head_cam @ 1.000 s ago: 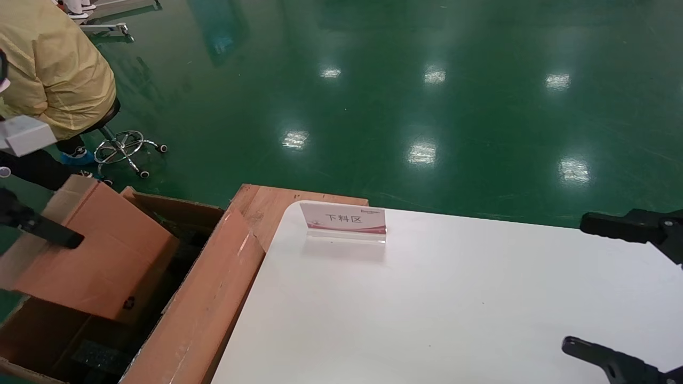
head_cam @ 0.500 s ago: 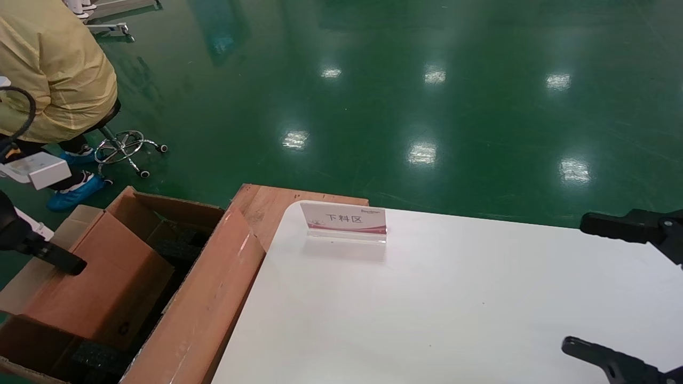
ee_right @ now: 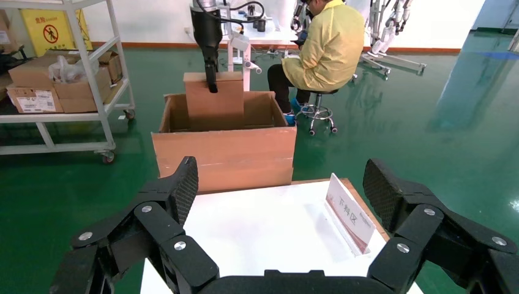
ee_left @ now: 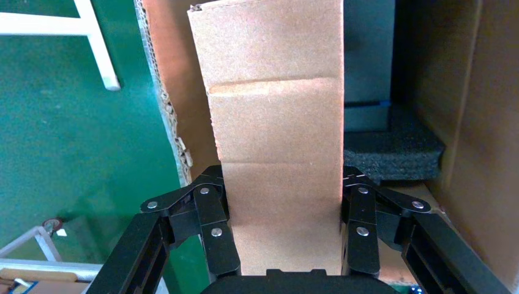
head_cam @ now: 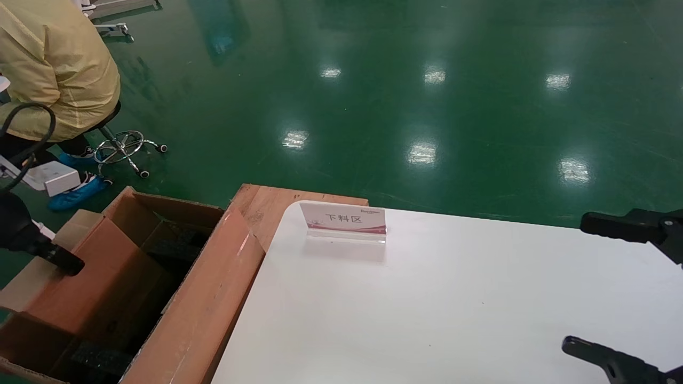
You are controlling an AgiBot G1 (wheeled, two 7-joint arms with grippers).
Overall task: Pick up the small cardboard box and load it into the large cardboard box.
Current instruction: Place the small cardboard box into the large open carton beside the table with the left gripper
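Note:
The small cardboard box [head_cam: 90, 288] stands on end inside the large cardboard box [head_cam: 208, 298], at its left side, with its top above the rim. My left gripper [head_cam: 61, 261] is shut on the small box's upper end. In the left wrist view the left gripper [ee_left: 281, 177] clamps the small box [ee_left: 275, 122] on both sides, above black foam [ee_left: 392, 156] in the large box [ee_left: 471, 122]. The right wrist view shows the small box [ee_right: 214, 101] in the large box [ee_right: 223, 153]. My right gripper [head_cam: 573, 282] hangs open and empty over the table's right side; it also shows in its own wrist view [ee_right: 281, 177].
A white table [head_cam: 427, 309] carries a small sign stand [head_cam: 344, 218]. A person in yellow [head_cam: 53, 64] sits on a stool [head_cam: 120, 144] behind the large box. A shelf cart [ee_right: 61, 73] stands farther off on the green floor.
My left gripper has moved down with the small box, which has sunk from tilted above the large box to deeper inside it. The right arm has not moved.

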